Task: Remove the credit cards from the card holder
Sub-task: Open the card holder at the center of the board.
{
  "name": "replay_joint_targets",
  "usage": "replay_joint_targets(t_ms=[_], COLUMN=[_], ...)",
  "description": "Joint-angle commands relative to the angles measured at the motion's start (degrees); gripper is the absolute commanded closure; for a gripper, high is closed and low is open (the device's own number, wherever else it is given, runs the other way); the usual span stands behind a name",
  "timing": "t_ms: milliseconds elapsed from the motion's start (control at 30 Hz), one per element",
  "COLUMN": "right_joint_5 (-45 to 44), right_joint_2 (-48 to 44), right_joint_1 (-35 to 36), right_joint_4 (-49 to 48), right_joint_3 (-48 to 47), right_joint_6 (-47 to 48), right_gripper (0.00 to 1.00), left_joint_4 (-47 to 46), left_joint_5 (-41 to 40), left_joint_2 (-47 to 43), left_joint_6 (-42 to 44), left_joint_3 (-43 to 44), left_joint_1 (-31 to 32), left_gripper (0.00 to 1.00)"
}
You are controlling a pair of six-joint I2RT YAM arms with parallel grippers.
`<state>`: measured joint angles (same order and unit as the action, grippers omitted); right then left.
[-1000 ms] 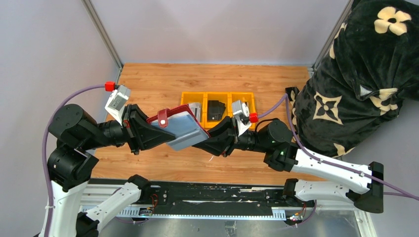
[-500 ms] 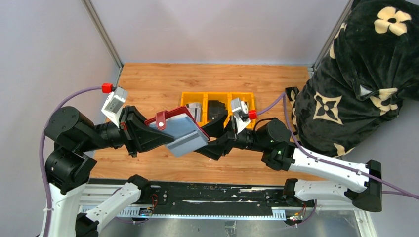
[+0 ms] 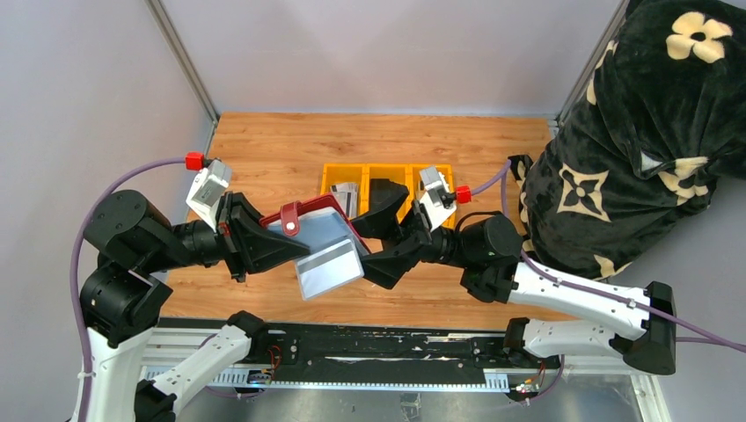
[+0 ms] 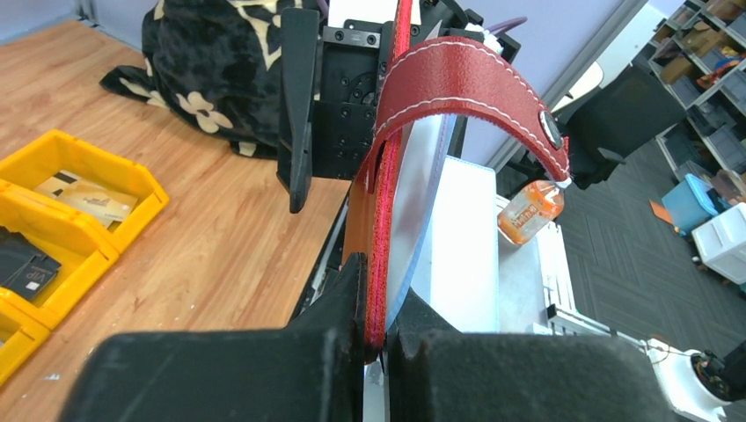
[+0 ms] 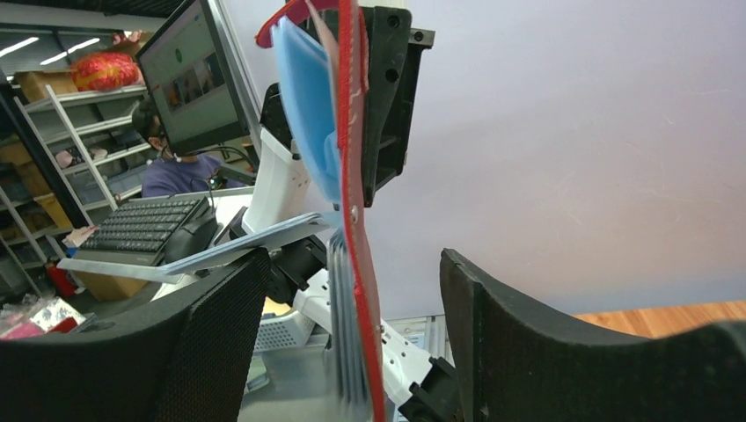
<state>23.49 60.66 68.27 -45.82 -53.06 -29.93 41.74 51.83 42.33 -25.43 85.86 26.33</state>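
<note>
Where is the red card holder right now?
In the top view, left of centre, the card holder is clamped in the left gripper above the table, near the yellow tray.

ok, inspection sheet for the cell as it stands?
surface: wooden table, nothing spilled.
job's things: maroon card holder held aloft; grey credit card sticking out of its near end.
clutter: yellow three-bin tray with a tan card and a black item.
grippers: left pincer shut on card holder; right pincer open, straddling it.
cables: purple cables loop free at both arms.
surroundings: black floral blanket at right; grey walls.
</note>
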Motion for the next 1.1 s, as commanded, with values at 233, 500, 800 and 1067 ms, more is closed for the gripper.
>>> replay_joint_targets(t_ms=[233,500,800,1067], right_joint_5=[-2.36,-1.69,-4.3,-4.83], right_joint_2=[2.77,4.76,0.34,-2.42], right_joint_1=[1.14,1.21,1.16,1.08], right_joint_4=[-3.16,-2.21,4.02,19.97], right_joint_3=[-4.91,-7.43,-3.79,-5.98], right_joint_6=[-2.01,-2.85,-2.71,1.46], right_gripper=[0.24,0.56,0.94,1.0], left_joint_4=[1.49,4.93,5.9,7.52], left_joint_5=[-0.25,-0.54,-17.26,-20.72], left_joint_2=[-0.74,-0.74,-1.57,-0.24], left_joint_6=[3.2,6.94,11.98,16.13], left_joint_3=[-0.55,0.11,3.62,8.36], left_joint_1=[-0.22,-0.23,-0.22,-0.22], left_gripper=[1.0,1.0,0.37,0.01])
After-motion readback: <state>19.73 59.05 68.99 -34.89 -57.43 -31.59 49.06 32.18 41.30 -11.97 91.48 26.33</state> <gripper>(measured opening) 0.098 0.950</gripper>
